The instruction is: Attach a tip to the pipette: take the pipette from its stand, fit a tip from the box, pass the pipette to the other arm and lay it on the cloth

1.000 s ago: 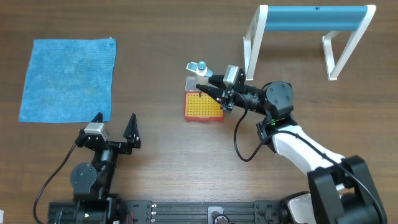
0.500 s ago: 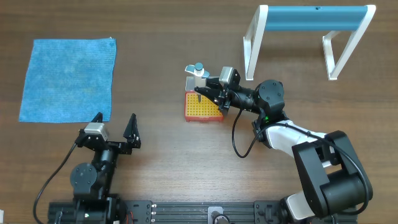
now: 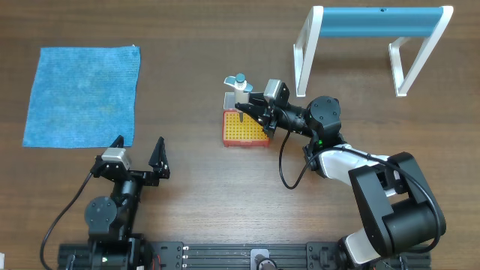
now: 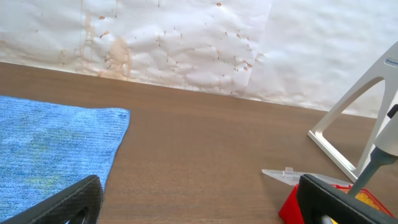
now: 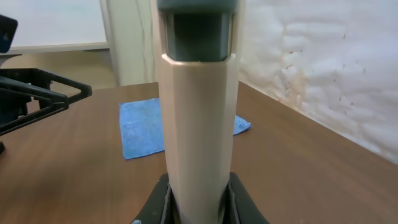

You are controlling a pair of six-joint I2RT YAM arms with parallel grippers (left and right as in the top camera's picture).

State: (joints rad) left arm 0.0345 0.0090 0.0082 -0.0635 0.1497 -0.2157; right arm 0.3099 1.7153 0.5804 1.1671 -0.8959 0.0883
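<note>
Top view: right gripper [image 3: 249,107] sits centre frame, fingers closed on the pipette [image 3: 240,87]. The pipette stands roughly upright, with its lower end down at the upper-left part of the tip box [image 3: 241,133]. The right wrist view confirms the hold: the pale pipette barrel [image 5: 198,124] is clamped between the two fingers. I cannot tell whether a tip is seated on the nozzle; the contact point is too small to read.

Left gripper [image 3: 139,147] is at lower left of the frame, fingers spread wide and holding nothing, well apart from the box. The cloth [image 3: 82,96] lies flat at upper left. The stand [image 3: 379,21] is at upper right with no pipette on it.

Judged step: pressing the nozzle into a tip.

Risks from here:
- Nozzle off-centre over a hole, so the tip goes on crooked or is missed.
- Nothing holds the box, so a sideways push could slide it on the table [image 3: 225,195], and a jammed tip could drag the box up on lift.
- The barrel is smooth, so downward force may let it slip up through the fingers.
- A loosely fitted tip could drop off during the handover across to lower left.
</note>
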